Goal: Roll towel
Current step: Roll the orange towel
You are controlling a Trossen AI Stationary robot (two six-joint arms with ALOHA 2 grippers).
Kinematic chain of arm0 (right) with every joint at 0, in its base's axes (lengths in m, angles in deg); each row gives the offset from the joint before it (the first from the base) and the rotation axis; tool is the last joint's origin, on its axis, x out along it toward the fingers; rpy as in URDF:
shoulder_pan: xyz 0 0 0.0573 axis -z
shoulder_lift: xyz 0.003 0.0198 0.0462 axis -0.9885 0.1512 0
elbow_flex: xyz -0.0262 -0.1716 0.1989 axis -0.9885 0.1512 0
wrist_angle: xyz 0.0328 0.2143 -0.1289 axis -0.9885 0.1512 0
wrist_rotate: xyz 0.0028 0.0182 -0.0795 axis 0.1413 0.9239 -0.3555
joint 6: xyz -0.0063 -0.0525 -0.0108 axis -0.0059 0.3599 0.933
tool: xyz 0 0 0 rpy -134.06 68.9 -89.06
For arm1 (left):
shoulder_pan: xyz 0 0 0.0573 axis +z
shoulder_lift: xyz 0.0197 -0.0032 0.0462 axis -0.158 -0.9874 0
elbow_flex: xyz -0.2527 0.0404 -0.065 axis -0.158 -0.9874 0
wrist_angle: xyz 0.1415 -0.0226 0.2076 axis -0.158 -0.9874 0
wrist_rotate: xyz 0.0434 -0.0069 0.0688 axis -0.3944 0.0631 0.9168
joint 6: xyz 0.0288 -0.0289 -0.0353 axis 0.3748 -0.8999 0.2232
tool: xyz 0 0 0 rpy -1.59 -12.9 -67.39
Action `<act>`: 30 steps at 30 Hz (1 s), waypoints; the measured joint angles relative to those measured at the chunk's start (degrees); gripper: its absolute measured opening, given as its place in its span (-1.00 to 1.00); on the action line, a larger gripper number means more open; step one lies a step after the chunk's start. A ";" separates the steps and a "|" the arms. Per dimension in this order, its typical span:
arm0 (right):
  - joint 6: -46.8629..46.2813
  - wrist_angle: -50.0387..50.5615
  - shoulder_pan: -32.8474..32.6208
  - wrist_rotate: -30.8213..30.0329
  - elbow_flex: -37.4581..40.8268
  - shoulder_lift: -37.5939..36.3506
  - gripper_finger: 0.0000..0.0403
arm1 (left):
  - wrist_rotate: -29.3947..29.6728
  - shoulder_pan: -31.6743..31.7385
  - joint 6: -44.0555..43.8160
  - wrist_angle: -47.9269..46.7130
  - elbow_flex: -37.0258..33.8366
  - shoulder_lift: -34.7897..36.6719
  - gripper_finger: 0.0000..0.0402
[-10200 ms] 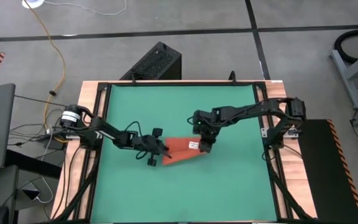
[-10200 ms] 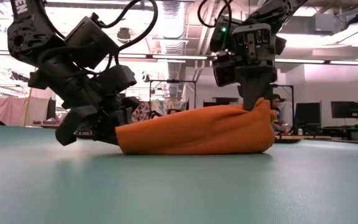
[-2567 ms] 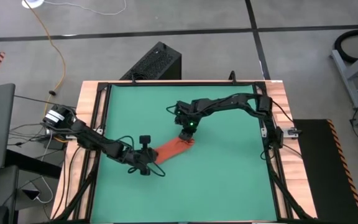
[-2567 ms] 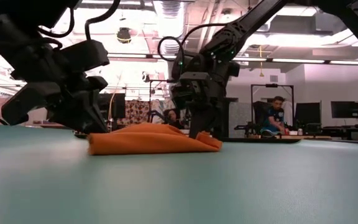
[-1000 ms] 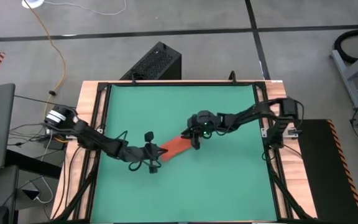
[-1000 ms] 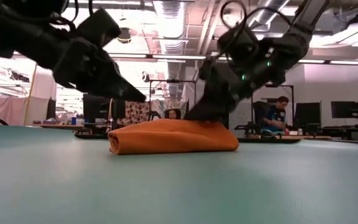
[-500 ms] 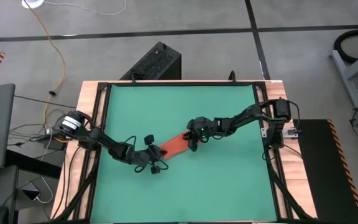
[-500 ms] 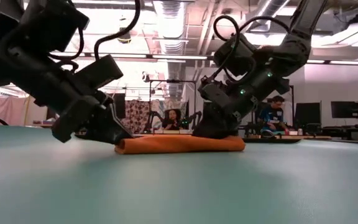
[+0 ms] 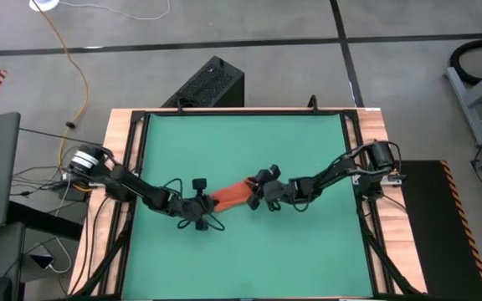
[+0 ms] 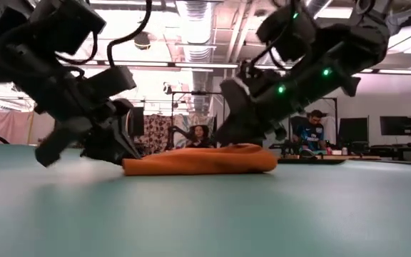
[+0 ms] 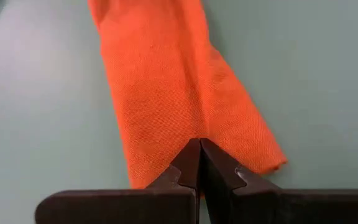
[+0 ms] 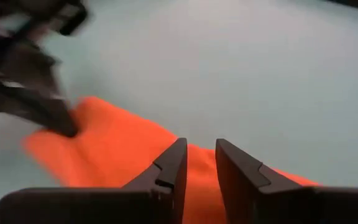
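The orange-red towel (image 9: 234, 194) lies as a narrow rolled strip on the green mat (image 9: 308, 150), running slantwise from near-left to far-right; its tag does not show. My left gripper (image 9: 211, 203) is shut at the towel's left end (image 10: 135, 165). My right gripper (image 9: 258, 194) stands at the towel's right end (image 10: 259, 158), its fingers a narrow gap apart (image 12: 199, 144) over the cloth. My left gripper rests its shut fingertips (image 11: 191, 155) on the top of the towel near its left end (image 11: 185, 127), coming slanting down from the table's left, along the strip. The towel lies flat on the mat. My right gripper: I cannot tell whether its fingers (image 12: 173, 163) touch the cloth.
The mat has free room all around the towel. A wooden table rim and black frame (image 9: 137, 142) border it. A black box (image 9: 209, 84) sits beyond the far edge. A person (image 10: 311, 130) sits in the room behind.
My right gripper has gone toward the table's near edge and tipped lower, now lying nearly level at the towel's right end. The towel has stayed in place; it was pressed flatter half a second ago and now bulges a little higher.
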 joint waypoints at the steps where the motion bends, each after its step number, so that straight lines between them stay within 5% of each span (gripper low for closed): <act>1: 0.27 -1.32 -0.46 -0.14 0.00 0.00 -0.47 | -0.88 0.14 0.42 -1.99 -0.04 1.69 -1.00; 11: 0.25 -2.75 -1.63 -9.89 -0.02 -0.04 -0.47 | -4.10 -2.27 -0.31 2.95 -0.09 18.28 -1.00; 17: -4.26 3.05 -3.96 -12.07 -0.07 0.16 -0.47 | -2.59 -5.59 -3.70 15.70 -0.07 6.22 -1.00; 24: -15.45 16.70 -7.14 -18.92 -0.07 0.16 -0.47 | 5.84 -6.74 -9.19 31.66 -0.09 -9.30 -1.00; 30: -18.93 19.84 -8.56 -19.07 -0.04 0.16 -0.47 | 6.16 -7.17 -13.32 28.09 -0.02 -12.07 -1.00</act>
